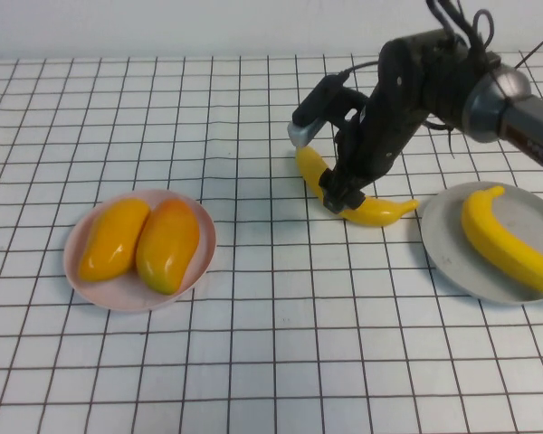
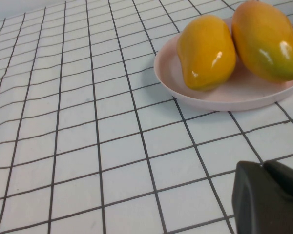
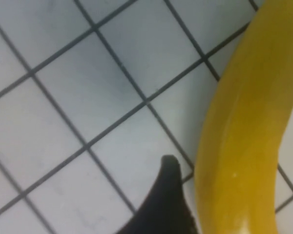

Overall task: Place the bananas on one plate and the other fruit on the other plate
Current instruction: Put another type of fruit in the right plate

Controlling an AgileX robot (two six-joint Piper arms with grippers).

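Note:
One banana lies on the checked cloth right of centre. My right gripper is down over its middle, open, with the banana between the jaws. In the right wrist view one dark finger stands just beside the banana with a thin gap; the other finger is hidden. The second banana lies on the grey plate at the right. Two orange-yellow mango-like fruits lie side by side on the pink plate at the left. My left gripper is shut and empty, low over the cloth near the pink plate.
The right arm reaches in from the back right above the loose banana. The grey plate sits at the table's right edge of view. Checked cloth covers the whole table.

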